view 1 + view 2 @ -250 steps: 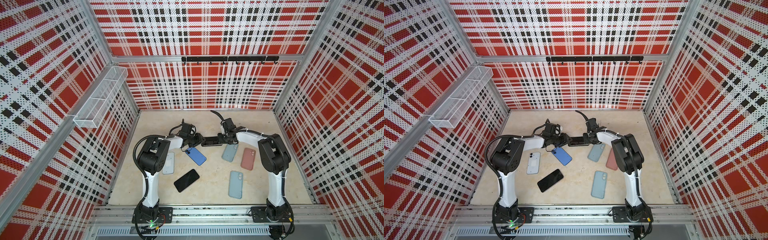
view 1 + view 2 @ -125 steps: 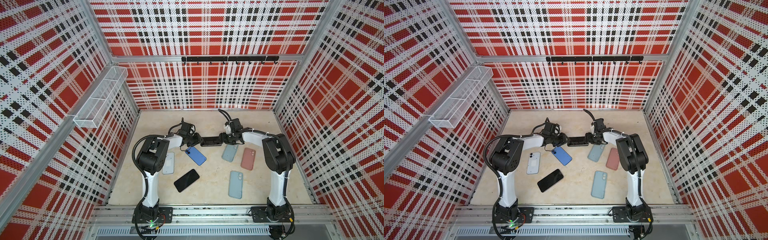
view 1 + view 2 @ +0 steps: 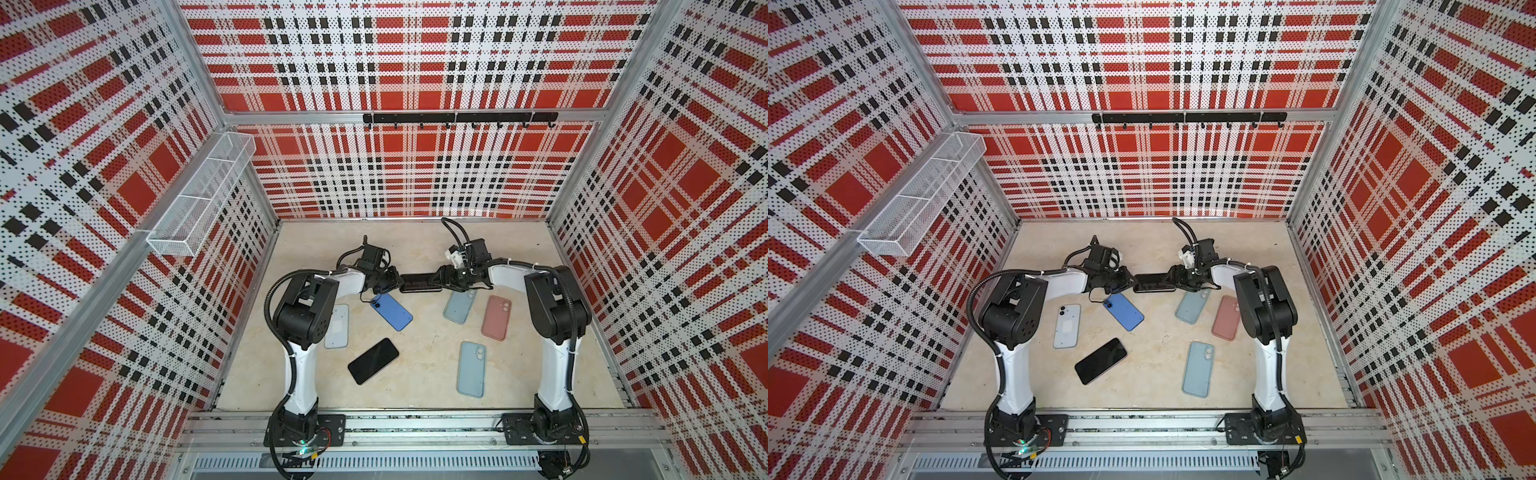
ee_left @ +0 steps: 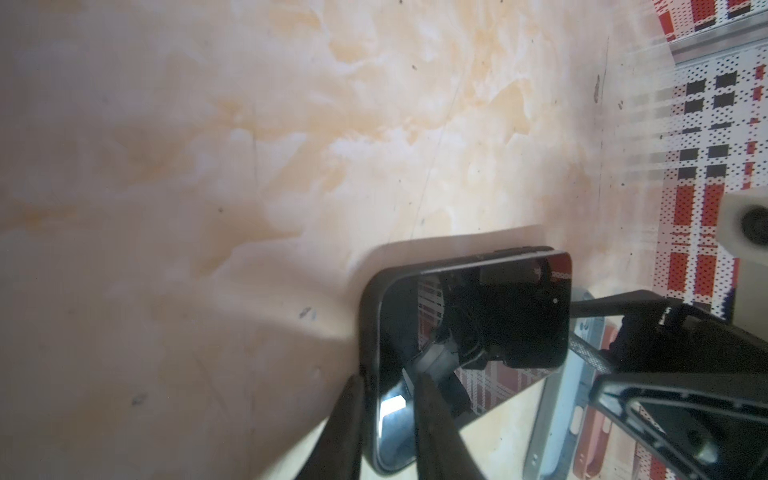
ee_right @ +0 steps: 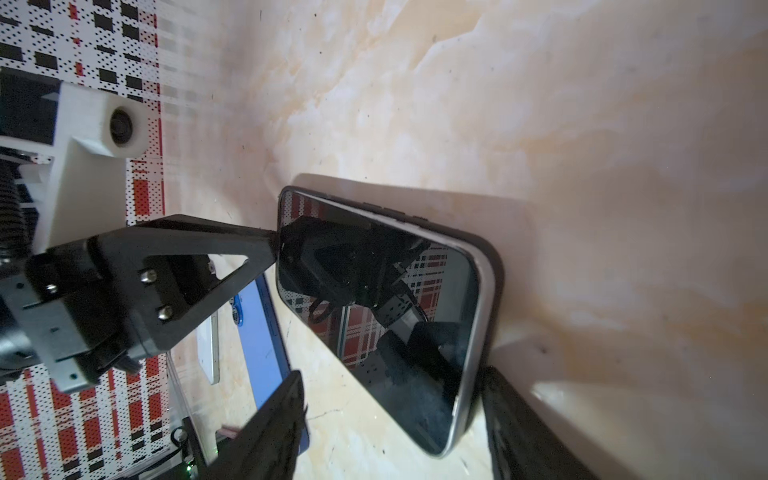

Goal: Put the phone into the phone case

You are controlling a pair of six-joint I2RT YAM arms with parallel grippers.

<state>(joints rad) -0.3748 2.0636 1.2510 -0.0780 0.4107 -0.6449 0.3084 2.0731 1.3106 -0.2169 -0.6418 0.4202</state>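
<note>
The phone (image 5: pixel 374 299) is laid screen-up in the black phone case (image 5: pixel 495 270) on the table (image 4: pixel 249 166), stretched between the two sets of jaws. Its silver edge is seen proud of the case wall at the right jaws' end, so it is judged not fully seated. The left gripper (image 4: pixel 386 386) is set narrow astride the case's end rim, presumably so the case is steadied; whether the rim is actually pinched cannot be told. The right gripper (image 5: pixel 394 374) is spread wide with the phone's end between its jaws and nothing held, probably so that end can be pressed home. No brand or writing can be read.
</note>
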